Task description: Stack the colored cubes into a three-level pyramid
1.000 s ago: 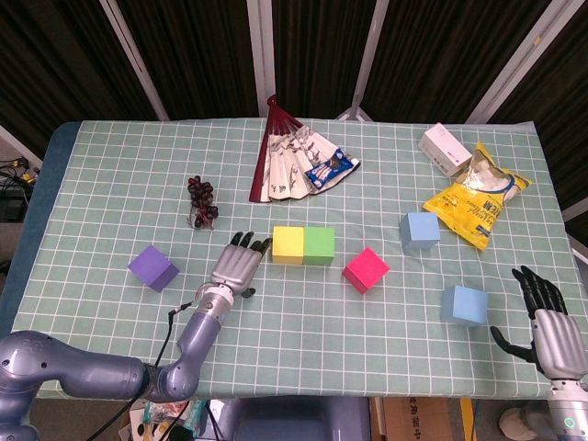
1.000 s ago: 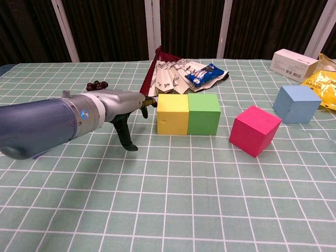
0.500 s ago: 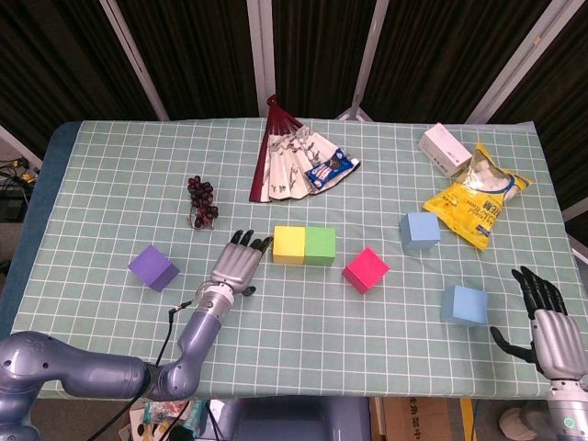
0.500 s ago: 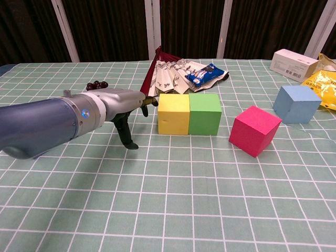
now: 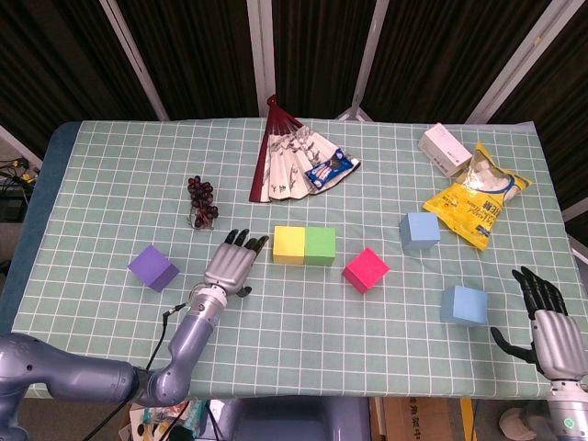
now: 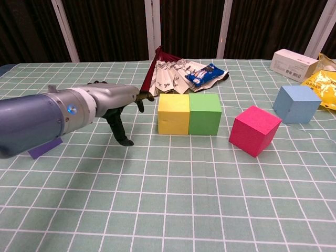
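Cubes not stacked: yellow cube (image 5: 288, 245) and green cube (image 5: 320, 245) touching side by side mid-table, pink cube (image 5: 366, 269) just right and nearer, tilted. Two blue cubes (image 5: 419, 231) (image 5: 463, 305) further right, purple cube (image 5: 152, 267) far left. Left hand (image 5: 233, 265) fingers extended, empty, just left of yellow. Right hand (image 5: 546, 322) spread, empty, near right edge.

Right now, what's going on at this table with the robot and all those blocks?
The robot is building a cube pyramid. The yellow cube and green cube sit touching in a row. The left hand hovers empty just left of the yellow one. The pink cube, purple cube and two blue cubes lie apart, unstacked. The right hand waits open at the table's right edge.
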You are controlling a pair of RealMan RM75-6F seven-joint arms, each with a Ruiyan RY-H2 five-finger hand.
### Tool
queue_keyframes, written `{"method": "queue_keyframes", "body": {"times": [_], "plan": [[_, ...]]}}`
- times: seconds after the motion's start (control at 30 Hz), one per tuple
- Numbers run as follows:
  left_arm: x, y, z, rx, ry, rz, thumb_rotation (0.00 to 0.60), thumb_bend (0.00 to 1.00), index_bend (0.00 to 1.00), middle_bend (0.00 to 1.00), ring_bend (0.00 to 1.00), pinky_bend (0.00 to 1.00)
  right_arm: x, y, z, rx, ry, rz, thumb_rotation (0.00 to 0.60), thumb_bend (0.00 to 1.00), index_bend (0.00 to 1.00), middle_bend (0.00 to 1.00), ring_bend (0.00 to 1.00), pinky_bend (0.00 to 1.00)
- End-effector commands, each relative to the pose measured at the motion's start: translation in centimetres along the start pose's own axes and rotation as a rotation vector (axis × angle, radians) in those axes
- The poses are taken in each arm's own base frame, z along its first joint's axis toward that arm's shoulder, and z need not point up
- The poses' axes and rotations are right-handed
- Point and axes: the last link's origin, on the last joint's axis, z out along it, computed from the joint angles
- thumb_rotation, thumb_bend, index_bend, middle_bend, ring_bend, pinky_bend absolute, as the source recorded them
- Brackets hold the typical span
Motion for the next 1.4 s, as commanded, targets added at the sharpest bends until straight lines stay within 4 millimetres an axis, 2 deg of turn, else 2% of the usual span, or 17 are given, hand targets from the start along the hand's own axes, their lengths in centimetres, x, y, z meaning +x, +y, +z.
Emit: {"method": "queue_keyframes", "body": {"times": [0.03, 0.13, 0.3, 0.57, 0.73, 0.83, 1.1, 1.4], "plan": [[1.5, -1.9, -2.0, 0.026, 0.065, -0.073, 0.600, 0.28, 0.00, 0.12, 0.00, 0.00, 0.0, 0.0, 0.0, 0.001, 0.000, -0.002, 0.600, 0.30, 0.00, 0.00, 0.00, 0.00], [2.5, -3.5, -3.7, 0.052, 0.113, -0.143, 0.600, 0.26, 0.00, 0.06, 0.00, 0.00, 0.0, 0.0, 0.0, 0.003, 0.001, -0.005, 0.600, 0.30, 0.00, 0.00, 0.00, 0.00], [3.8, -6.9, -6.8, 0.115, 0.223, -0.208, 0.600, 0.17, 0.00, 0.04, 0.00, 0.00, 0.2, 0.0, 0.2, 0.014, 0.012, -0.016, 0.600, 0.30, 0.00, 0.00, 0.00, 0.00], [5.4, -11.2, -11.8, 0.188, 0.337, -0.226, 0.600, 0.15, 0.00, 0.02, 0.00, 0.00, 0.5, -0.6, 0.3, 0.028, 0.027, -0.023, 0.600, 0.30, 0.00, 0.00, 0.00, 0.00], [5.9, -13.0, -13.5, 0.215, 0.364, -0.238, 0.600, 0.15, 0.00, 0.02, 0.00, 0.00, 0.8, -1.8, 0.5, 0.026, 0.021, -0.023, 0.600, 0.29, 0.00, 0.00, 0.00, 0.00], [6.1, -13.7, -14.0, 0.220, 0.366, -0.255, 0.600, 0.15, 0.00, 0.02, 0.00, 0.00, 0.8, -3.3, 0.8, 0.036, -0.008, -0.015, 0.600, 0.28, 0.00, 0.00, 0.00, 0.00], [6.7, -14.3, -14.3, 0.209, 0.367, -0.279, 0.600, 0.15, 0.00, 0.02, 0.00, 0.00, -0.3, -9.8, 3.1, 0.095, -0.120, 0.025, 0.600, 0.27, 0.00, 0.00, 0.00, 0.00], [6.9, -14.7, -14.3, 0.202, 0.367, -0.299, 0.600, 0.15, 0.00, 0.02, 0.00, 0.00, -3.6, -15.7, 5.9, 0.157, -0.196, 0.016, 0.600, 0.27, 0.00, 0.00, 0.00, 0.00]]}}
